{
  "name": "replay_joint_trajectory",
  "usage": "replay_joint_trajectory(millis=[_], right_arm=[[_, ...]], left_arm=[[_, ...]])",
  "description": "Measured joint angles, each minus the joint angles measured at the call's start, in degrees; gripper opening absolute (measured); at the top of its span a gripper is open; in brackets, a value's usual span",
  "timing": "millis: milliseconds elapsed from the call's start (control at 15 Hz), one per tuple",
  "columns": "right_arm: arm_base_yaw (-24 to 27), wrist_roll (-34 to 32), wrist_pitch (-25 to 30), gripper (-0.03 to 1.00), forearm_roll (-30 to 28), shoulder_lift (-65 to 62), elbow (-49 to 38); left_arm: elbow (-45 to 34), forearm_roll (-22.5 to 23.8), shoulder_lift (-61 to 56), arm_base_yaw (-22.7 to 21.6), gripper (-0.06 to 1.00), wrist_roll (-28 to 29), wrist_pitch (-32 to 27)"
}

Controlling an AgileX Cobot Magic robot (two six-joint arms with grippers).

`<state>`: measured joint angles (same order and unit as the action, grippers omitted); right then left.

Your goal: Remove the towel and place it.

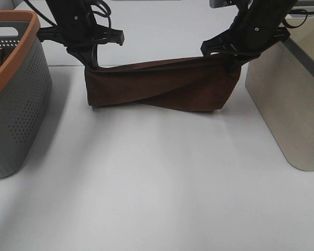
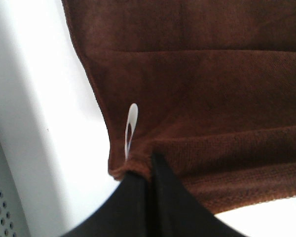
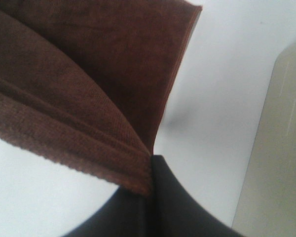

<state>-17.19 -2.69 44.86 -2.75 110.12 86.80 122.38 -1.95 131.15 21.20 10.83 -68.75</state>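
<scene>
**Exterior high.** The towel (image 1: pixel 162 86) hangs in the upper middle of the frame, strung between my two grippers. My left gripper (image 1: pixel 91 58) is clamped on its upper left corner and my right gripper (image 1: pixel 231 61) on its upper right corner. The long axis runs left to right across the frame. The cloth droops below both grippers with a diagonal fold across its face. I cannot tell whether its lower edge touches the table (image 1: pixel 157 183). A grey basket (image 1: pixel 15 94) stands at the left edge and a beige bin (image 1: pixel 288 104) at the right. Each is near one end of the towel but apart from it.

**Left wrist.** The jaws of the left gripper (image 2: pixel 149 170) are closed tight on a corner of the towel (image 2: pixel 202 89). The white label (image 2: pixel 131 126) sits just beside them.

**Right wrist.** The right gripper (image 3: pixel 152 165) is pinched shut on a folded towel (image 3: pixel 89 84) corner.

**Judgement.** Neither arm is nearer, since each holds one end. The coming move turns on both arms travelling together and keeping the axis level.
</scene>
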Motion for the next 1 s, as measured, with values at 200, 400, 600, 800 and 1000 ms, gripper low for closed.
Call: replay_joint_trajectory(millis=[200,400,600,800,1000], right_arm=[[0.17,2.69,3.15,0.00,3.72,0.00,-0.34],[0.23,3.50,3.15,0.00,4.98,0.00,-4.58],[0.29,3.72,2.58,0.00,4.98,-0.06,-9.51],[0.29,3.78,2.52,0.00,4.98,-0.06,-12.20],[0.29,3.78,2.69,0.00,5.39,-0.06,-14.84]], left_arm=[[-4.01,-1.09,-1.03,0.11,0.00,0.00,-0.06],[-7.96,-1.66,-1.09,1.43,0.00,-0.34,-0.29],[-9.80,-1.32,-1.09,3.55,0.00,-0.63,-0.69],[-13.01,-1.38,-1.09,5.10,0.00,-0.92,-0.74],[-17.42,-1.83,-0.97,6.53,0.00,-1.72,-0.86]])
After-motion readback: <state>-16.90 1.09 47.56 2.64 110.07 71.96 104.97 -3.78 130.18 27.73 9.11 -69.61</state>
